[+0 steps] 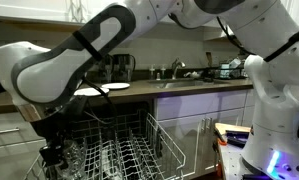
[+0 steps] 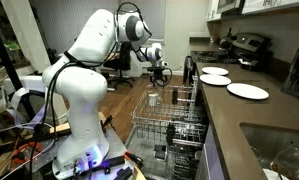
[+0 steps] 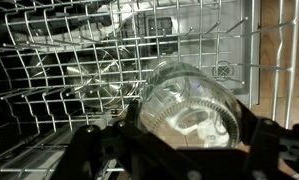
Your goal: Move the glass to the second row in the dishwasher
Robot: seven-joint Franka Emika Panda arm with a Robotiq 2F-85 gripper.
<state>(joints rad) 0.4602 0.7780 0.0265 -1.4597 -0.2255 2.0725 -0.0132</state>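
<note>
The glass [image 3: 194, 105] is clear with a ridged base and fills the lower middle of the wrist view between my two black fingers. My gripper [image 3: 187, 122] is shut on the glass from both sides. In an exterior view the gripper [image 2: 160, 76] holds the glass [image 2: 154, 97] just above the far end of the dishwasher's silver wire rack [image 2: 175, 122]. In an exterior view the gripper [image 1: 54, 152] hangs low over the rack [image 1: 139, 150], and the glass is hard to make out there. The tines of the rack [image 3: 69, 70] lie directly below the glass.
White plates [image 2: 247, 91] [image 2: 214, 72] lie on the dark counter beside the dishwasher, and they also show in an exterior view [image 1: 114, 88]. A sink [image 2: 279, 150] is set in the counter. White cabinets [image 1: 204, 115] flank the open dishwasher. The robot base [image 2: 84, 150] stands beside the rack.
</note>
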